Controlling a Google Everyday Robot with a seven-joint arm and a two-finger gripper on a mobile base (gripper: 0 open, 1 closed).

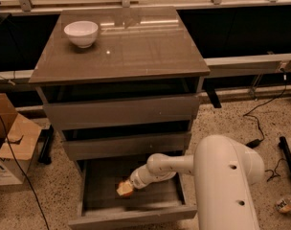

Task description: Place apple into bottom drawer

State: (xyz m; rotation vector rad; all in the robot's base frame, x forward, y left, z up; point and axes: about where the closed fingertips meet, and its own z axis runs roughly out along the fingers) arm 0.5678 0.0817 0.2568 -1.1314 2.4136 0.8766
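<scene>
The white arm's [222, 186] gripper [128, 188] sits inside the open grey-brown wooden bottom drawer [136, 217], its tip at the small red-yellow apple [123, 189] (whether it is clamped on it, I cannot tell). The arm hides the drawer's right corner.

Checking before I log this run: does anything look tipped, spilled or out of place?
Nothing stands out. The gripper reaches into the open bottom drawer with the apple at its tip, the white bowl sits upright on the cabinet top, and no spill shows.
</scene>
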